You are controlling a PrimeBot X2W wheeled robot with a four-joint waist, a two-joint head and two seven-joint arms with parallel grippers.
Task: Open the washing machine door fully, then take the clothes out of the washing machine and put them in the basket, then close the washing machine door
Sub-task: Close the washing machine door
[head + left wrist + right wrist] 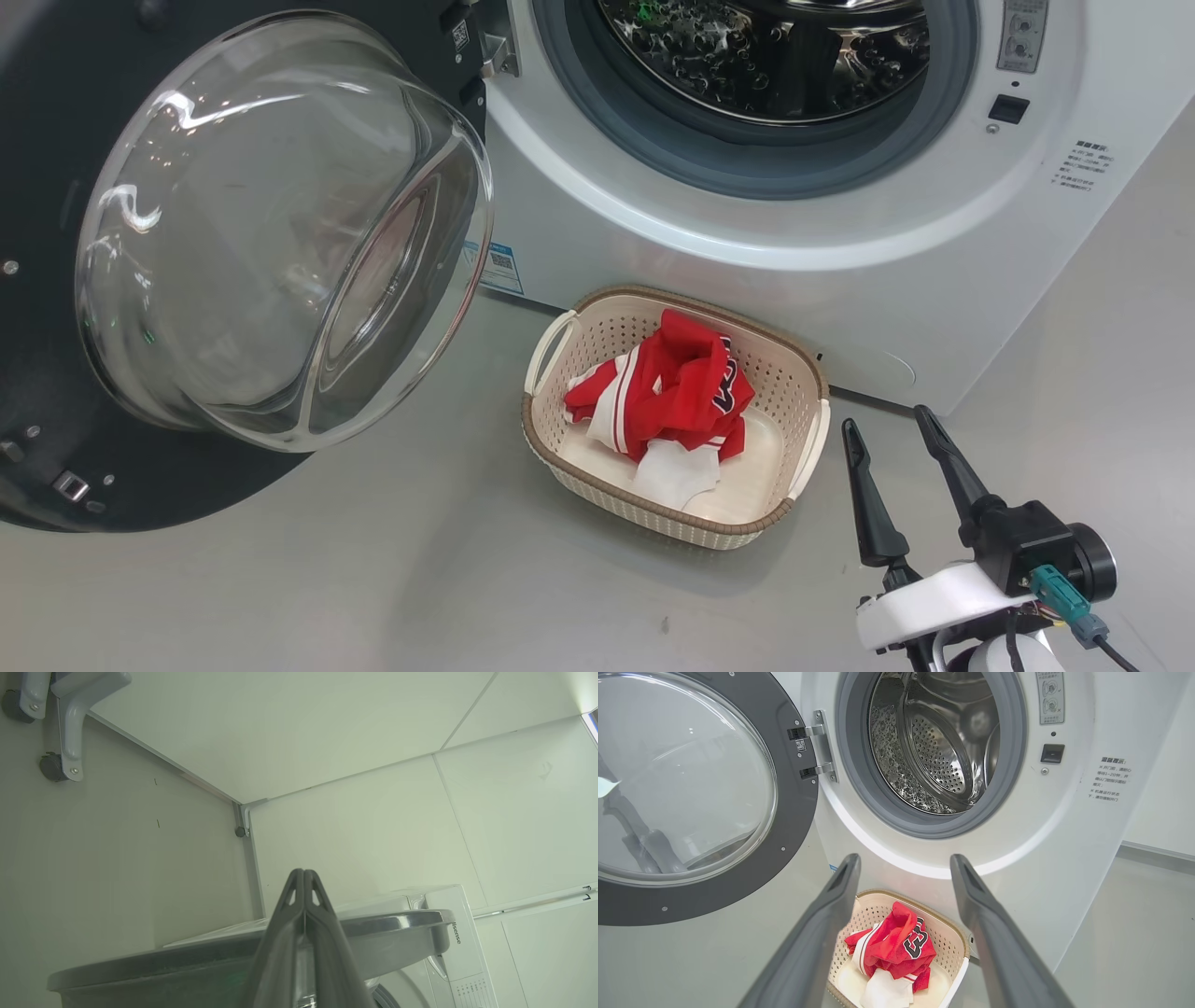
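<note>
Over the grey floor (280,597), the shut, empty left hand (303,872) may slip off the glossy door (280,233) just ahead; the right hand (887,420) is wide open, empty.

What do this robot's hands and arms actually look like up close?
Each ends in two long, slim, dark fingers tapering to blunt tips. The right gripper has a black boxy body with a round black end, a glossy white wrist shell, and a teal plug with a thin dark cable. The left gripper shows small triangular cut-outs near its fingertips.
</note>
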